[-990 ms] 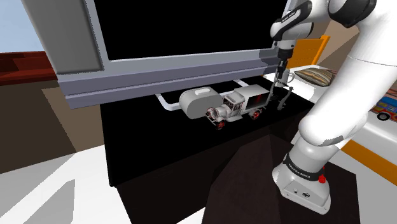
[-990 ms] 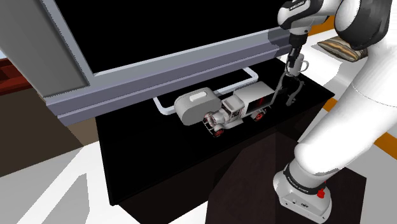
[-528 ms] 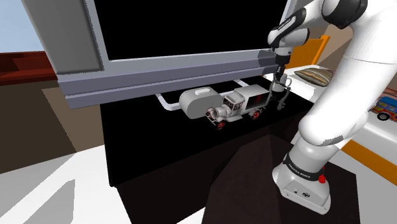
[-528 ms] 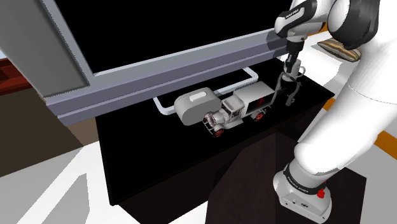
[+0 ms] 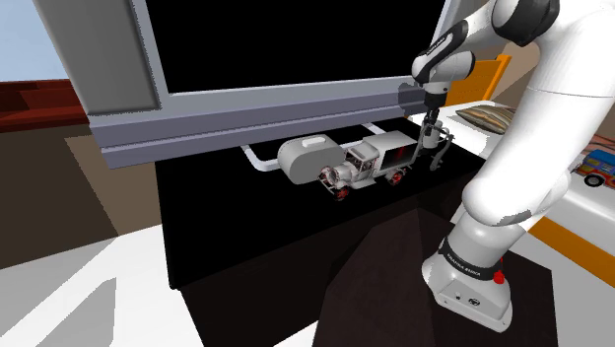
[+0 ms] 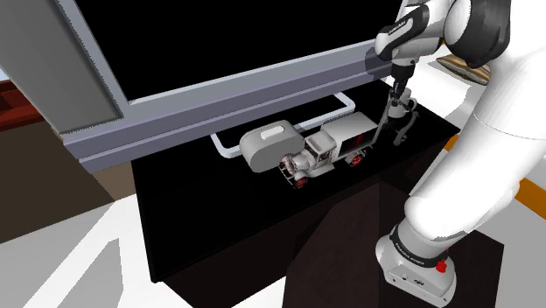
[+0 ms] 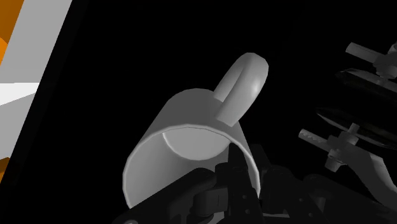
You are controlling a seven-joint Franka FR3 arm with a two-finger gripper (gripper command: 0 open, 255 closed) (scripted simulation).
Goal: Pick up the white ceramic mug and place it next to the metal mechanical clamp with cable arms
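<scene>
wrist view puts the mug (image 7: 191, 121) right up against the gripper (image 7: 238, 184). the mug is pale grey-white, tipped so its open mouth faces the camera and its handle points away from the fingers (image 7: 213, 191). the black fingers are closed on the mug's rim wall, one inside the mouth and one outside. the clamp (image 7: 356, 133) shows just beside the mug as grey metal rods and discs against black.

shoulder view gives what that close look cannot: the white arm (image 5: 532, 128) reaches over a black cabinet top (image 5: 296, 227). the gripper (image 5: 433, 108) points down with the mug (image 5: 441, 128) as a small pale spot under it, right above the clamp (image 5: 435, 153). whether the mug touches the cabinet top cannot be told. a toy truck (image 5: 370, 163) stands just beside the clamp, towards that view's left.

second exterior view shows the clamp (image 6: 399, 131) more plainly, one thin cable arm running down towards the toy truck (image 6: 328, 150). the mug (image 6: 403, 105) sits under the gripper (image 6: 399, 87).
</scene>
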